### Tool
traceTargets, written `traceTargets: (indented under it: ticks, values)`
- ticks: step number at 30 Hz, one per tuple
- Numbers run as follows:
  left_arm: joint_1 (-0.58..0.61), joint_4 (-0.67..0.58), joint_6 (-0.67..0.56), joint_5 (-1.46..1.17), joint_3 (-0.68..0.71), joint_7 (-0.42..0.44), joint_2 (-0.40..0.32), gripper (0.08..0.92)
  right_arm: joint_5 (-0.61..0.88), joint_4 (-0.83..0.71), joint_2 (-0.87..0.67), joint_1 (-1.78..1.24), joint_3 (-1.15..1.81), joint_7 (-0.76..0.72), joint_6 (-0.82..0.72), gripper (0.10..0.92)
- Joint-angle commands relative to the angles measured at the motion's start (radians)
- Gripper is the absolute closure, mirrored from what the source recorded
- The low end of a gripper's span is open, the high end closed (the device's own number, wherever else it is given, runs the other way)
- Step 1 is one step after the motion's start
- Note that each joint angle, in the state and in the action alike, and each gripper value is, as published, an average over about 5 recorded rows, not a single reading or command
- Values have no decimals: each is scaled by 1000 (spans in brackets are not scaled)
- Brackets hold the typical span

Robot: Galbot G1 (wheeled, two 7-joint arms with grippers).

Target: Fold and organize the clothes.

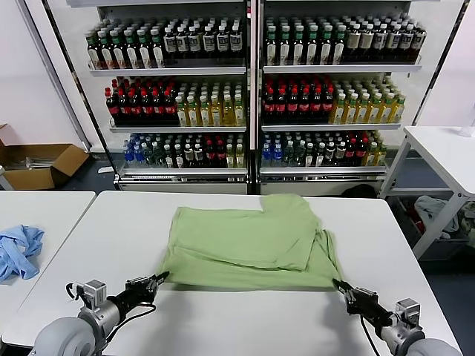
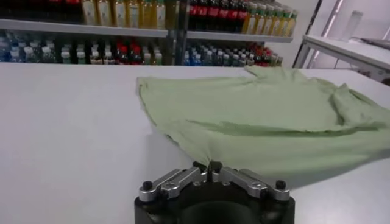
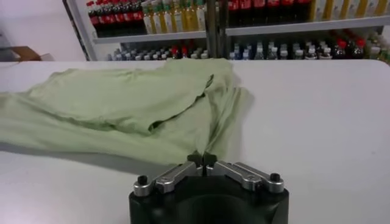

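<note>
Head view: green polo shirt (image 1: pixel 245 241) folded mid-table (image 1: pixel 111 237); left gripper (image 1: pixel 161 278) pinching near-left corner, right gripper (image 1: pixel 338 284) pinching near-right corner. Blue cloth (image 1: pixel 18 251) far left. Left wrist: jaws clamped on hem. Right wrist: jaws clamped on hem.

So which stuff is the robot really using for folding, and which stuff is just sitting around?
Using for the job:
- green shirt, partly folded on the table
- left hand, shut on the shirt's near left corner
- right hand, shut on the near right corner

Just sitting around:
- blue cloth on the side table
- bottles on the shelves
- cardboard box on the floor
</note>
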Motion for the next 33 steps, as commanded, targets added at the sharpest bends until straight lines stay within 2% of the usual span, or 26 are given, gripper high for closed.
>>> traceTargets:
  ticks: [1, 5, 8, 13, 21, 25, 33]
  values:
    - [279, -156, 20, 16, -184, -28, 17, 907, -15, 147, 26, -237, 85, 1, 4, 916]
    - [403, -225, 38, 34, -245, -50, -15, 907, -44, 197, 42, -333, 118, -4, 16, 916]
    - [447, -256, 40, 76, -248, -63, -47, 907, -86, 207, 50, -373, 118, -9, 37, 916]
    - [455, -267, 39, 130, -226, -66, -99, 907, -105, 200, 70, -380, 99, -4, 53, 916]
    - [471, -300, 43, 164, -227, -59, -131, 901, -49, 207, 56, -366, 115, 24, 54, 911]
    - [455, -309, 42, 155, -232, -59, -129, 834, 9, 202, 42, -325, 155, 25, 57, 833]
    - [363, -268, 38, 40, -285, -71, -84, 600, 162, 161, -29, -182, 235, 33, 48, 608]
